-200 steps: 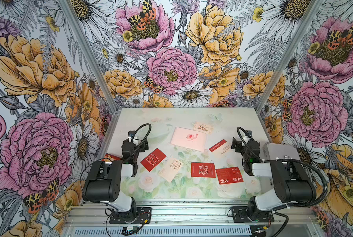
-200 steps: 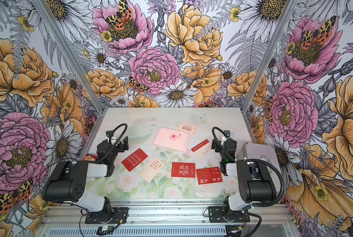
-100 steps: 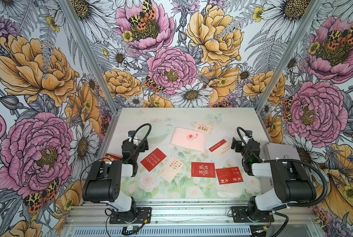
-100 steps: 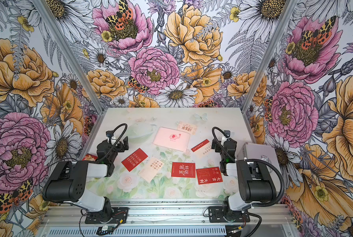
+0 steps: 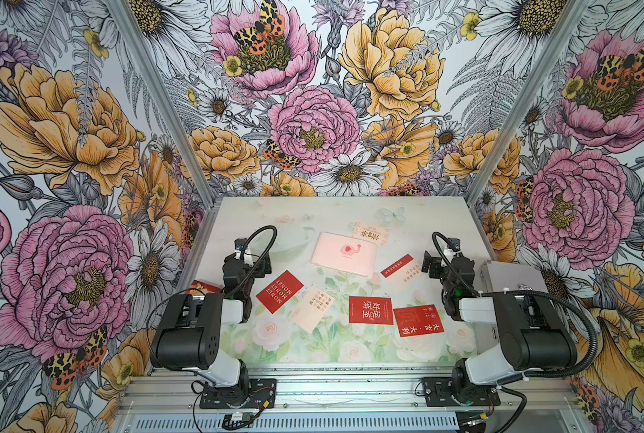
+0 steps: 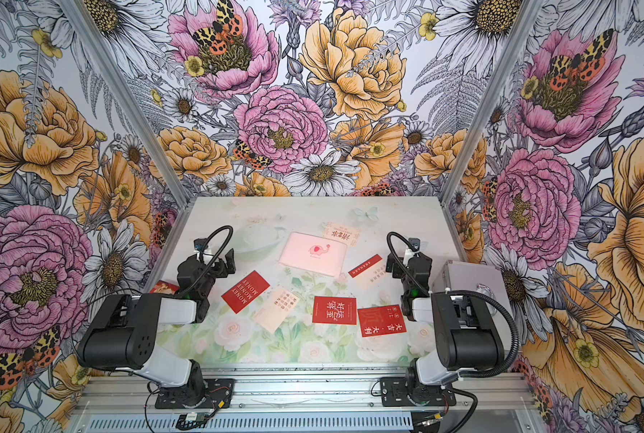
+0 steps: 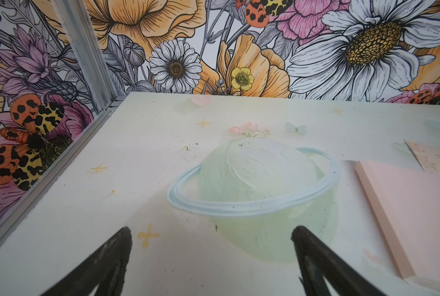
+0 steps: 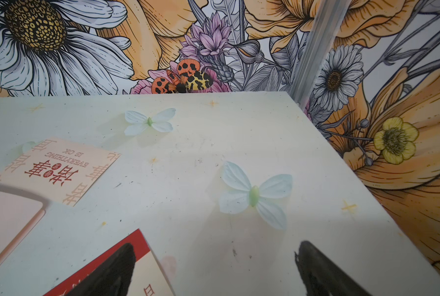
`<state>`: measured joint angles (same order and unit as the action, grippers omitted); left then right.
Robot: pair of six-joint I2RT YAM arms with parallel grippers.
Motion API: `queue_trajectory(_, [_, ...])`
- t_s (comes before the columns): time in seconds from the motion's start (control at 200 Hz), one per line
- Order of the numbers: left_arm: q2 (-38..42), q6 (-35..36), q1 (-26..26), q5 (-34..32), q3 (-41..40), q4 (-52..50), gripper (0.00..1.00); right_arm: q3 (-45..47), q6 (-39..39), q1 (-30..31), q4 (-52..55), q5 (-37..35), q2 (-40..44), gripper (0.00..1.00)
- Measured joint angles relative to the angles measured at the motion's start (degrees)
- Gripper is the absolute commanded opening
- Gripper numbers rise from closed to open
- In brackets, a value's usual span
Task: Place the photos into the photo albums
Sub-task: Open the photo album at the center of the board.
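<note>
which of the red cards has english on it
The red MONEY MONEY card, lying nearest the left arm. The other two all-red cards show large Chinese characters instead.

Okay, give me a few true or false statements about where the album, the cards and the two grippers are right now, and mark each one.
1. The pink album lies closed on the table. True.
2. The left gripper holds the MONEY card. False: its jaws are open and empty, and that card lies flat on the table.
3. The right gripper is shut. False: it is open and holds nothing, near a red-and-cream card.
4. A cream card lies by the album's far corner. True.
5. A silver case sits at the table's right side. True.
</note>
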<state>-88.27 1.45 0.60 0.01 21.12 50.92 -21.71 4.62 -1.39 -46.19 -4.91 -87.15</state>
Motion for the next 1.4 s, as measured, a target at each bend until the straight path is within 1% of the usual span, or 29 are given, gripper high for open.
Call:
queue_trajectory(0.2, [0.0,0.0,-0.1,-0.7,0.0,0.0,0.99,0.0,-0.1,0.1,0.0,0.0,0.0,1.00])
queue_trajectory(0.295, [0.4,0.4,-1.0,-2.3,0.3,-1.0,0.99,0.2,-0.3,0.9,0.6,-0.9,1.3,1.00])
queue_trajectory(0.37, [2.4,1.1,-2.7,-4.3,0.4,-3.0,0.99,1.9,-0.4,1.6,1.1,-2.1,6.7,1.00])
queue_trajectory(0.435, [5.8,2.6,-5.5,-7.2,1.8,-8.3,0.99,4.1,0.3,2.0,2.3,-3.6,14.4,1.00])
queue_trajectory(0.47, [7.8,3.0,-7.4,-8.7,3.9,-12.3,0.99,4.8,1.5,1.9,3.7,-4.4,18.6,1.00])
queue_trajectory(0.525, [10.3,2.9,-9.6,-9.8,8.4,-19.0,0.99,4.6,4.9,1.6,9.3,-5.6,26.5,1.00])
queue_trajectory(0.575, [12.0,1.7,-10.6,-9.6,13.7,-25.0,0.99,3.2,8.5,1.3,16.1,-6.5,32.9,1.00])
queue_trajectory(0.631, [13.2,0.1,-10.5,-8.7,18.2,-29.4,0.99,0.2,12.0,0.9,23.8,-6.8,37.6,1.00])
queue_trajectory(0.671, [13.9,-1.6,-9.8,-7.1,20.7,-31.5,0.99,-2.4,14.0,0.7,28.4,-6.2,39.6,0.98])
queue_trajectory(0.731, [14.3,-5.1,-8.5,-3.7,22.8,-33.6,0.99,-6.0,16.5,0.6,34.1,-4.0,40.2,0.96])
queue_trajectory(0.831, [12.5,-11.2,-6.8,1.7,24.4,-36.7,0.99,-11.7,20.0,0.7,42.2,1.5,37.6,0.94])
queue_trajectory(0.941, [8.1,-16.4,-6.4,6.5,26.5,-41.2,0.99,-17.1,22.9,2.3,49.8,7.6,30.2,0.94])
queue_trajectory(1.031, [5.6,-18.7,-6.9,9.0,28.0,-45.0,0.99,-20.8,24.7,5.4,55.7,11.5,22.4,0.94])
queue_trajectory(1.111, [4.7,-20.2,-7.2,10.8,28.6,-46.9,0.99,-24.5,26.1,9.5,59.8,14.3,14.9,0.94])
queue_trajectory(1.251, [3.3,-22.3,-7.4,14.2,29.3,-48.2,0.99,-29.8,27.7,17.4,63.5,15.2,5.3,0.93])
queue_trajectory(1.401, [1.1,-23.6,-7.6,17.4,29.7,-49.4,0.99,-35.1,29.1,23.5,64.9,14.6,-1.3,0.93])
